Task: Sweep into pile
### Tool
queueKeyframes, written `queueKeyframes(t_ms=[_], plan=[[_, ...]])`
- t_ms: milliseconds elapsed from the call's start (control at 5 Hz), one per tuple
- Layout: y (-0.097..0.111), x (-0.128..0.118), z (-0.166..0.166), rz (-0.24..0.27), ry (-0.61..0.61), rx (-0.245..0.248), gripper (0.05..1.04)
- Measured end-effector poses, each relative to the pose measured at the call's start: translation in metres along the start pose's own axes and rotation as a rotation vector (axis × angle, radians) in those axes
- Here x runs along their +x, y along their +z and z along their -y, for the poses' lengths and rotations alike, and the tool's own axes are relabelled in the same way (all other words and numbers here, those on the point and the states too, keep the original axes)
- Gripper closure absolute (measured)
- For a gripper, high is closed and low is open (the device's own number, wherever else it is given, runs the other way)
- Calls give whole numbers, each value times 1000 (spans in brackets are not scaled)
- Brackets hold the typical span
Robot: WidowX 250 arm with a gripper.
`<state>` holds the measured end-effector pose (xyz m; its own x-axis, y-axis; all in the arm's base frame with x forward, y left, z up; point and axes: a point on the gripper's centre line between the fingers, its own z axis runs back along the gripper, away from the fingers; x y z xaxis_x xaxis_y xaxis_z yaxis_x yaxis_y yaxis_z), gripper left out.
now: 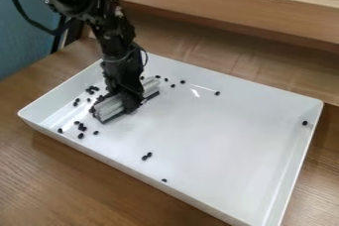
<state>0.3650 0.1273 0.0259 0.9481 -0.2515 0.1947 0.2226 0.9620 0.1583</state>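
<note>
1. Black, two-fingered and hanging low, the robot's gripper [133,102] looks closed around the middle of a pale grey, ridged, bar-shaped sweeper with a dark lower edge [111,106]; if that hold is weak, a sideways push could twist the bar
2. Small, round black beans [81,136] lie scattered inside the shallow white rectangular tray [212,136], several close to the sweeper; I'd worry that a raised edge rides over them, or that some slip round its ends
3. One bean sits by the right-hand wall as I look at it, another by the near wall; the stiff bar might bump the side before it gets behind them
4. Pressing too hard could drag the whole tray across the brown wooden table [39,170], and a fast stroke could scatter the loose clusters instead of gathering them
</note>
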Motion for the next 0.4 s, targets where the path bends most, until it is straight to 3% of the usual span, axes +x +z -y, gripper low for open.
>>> queueKeyframes(t_ms=[400], plan=[[-1,-2,-7,-47,-56,14,682]])
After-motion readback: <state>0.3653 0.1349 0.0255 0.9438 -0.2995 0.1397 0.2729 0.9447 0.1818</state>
